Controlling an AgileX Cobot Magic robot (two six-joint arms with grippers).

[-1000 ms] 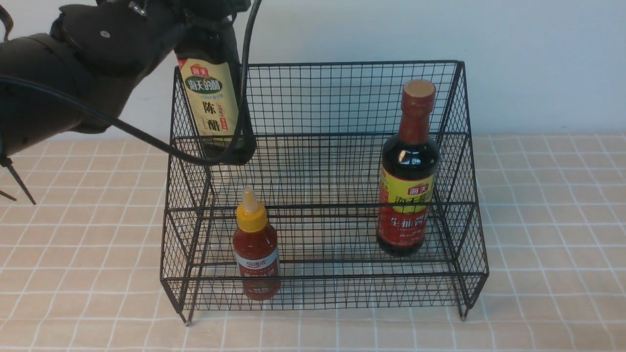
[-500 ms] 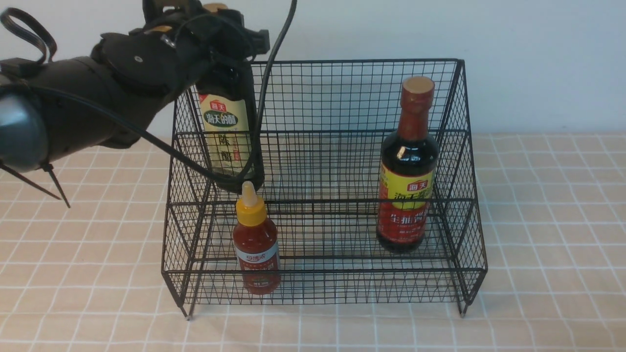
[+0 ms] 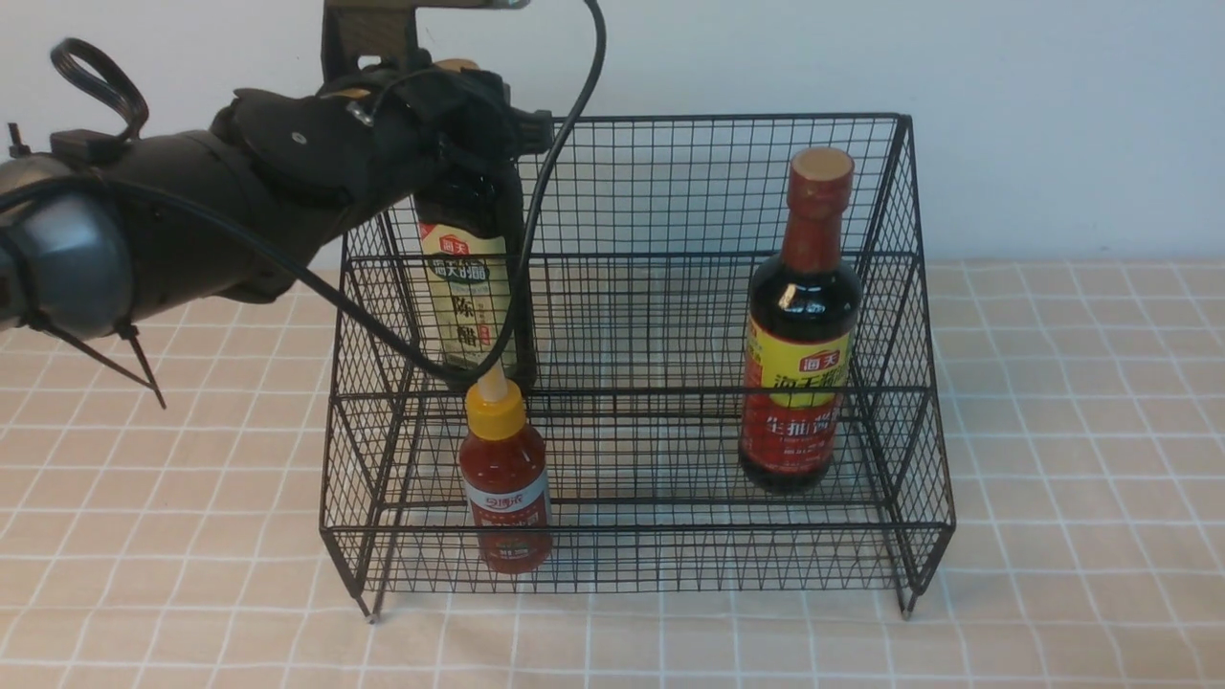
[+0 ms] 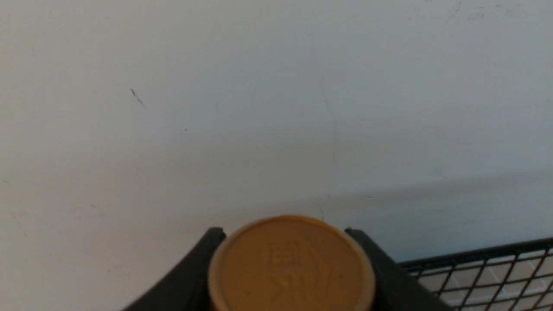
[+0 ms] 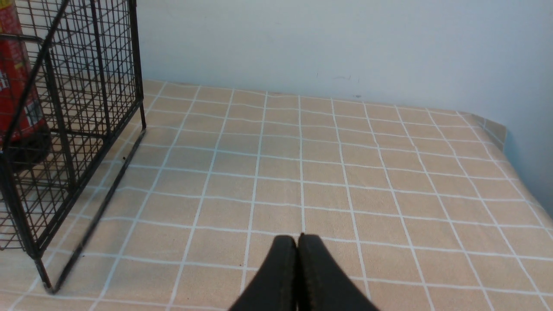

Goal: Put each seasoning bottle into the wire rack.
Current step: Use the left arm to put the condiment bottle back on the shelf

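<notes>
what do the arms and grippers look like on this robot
The left arm is matte black with a rounded grey joint cap and small silver screws. A glossy black cable loops off it, and thin black zip-tie tails stick out. The right gripper shows only two smooth, black, tapered fingers.

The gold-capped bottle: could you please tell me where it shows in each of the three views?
Front view: gold-capped bottle upright at the rack's back left, its neck in the left gripper.
Left wrist view: only its round cap shows, at the bottom edge between the black fingers.
Right wrist view: not in it.
Shared landmark: the rack appears in all three.
</notes>
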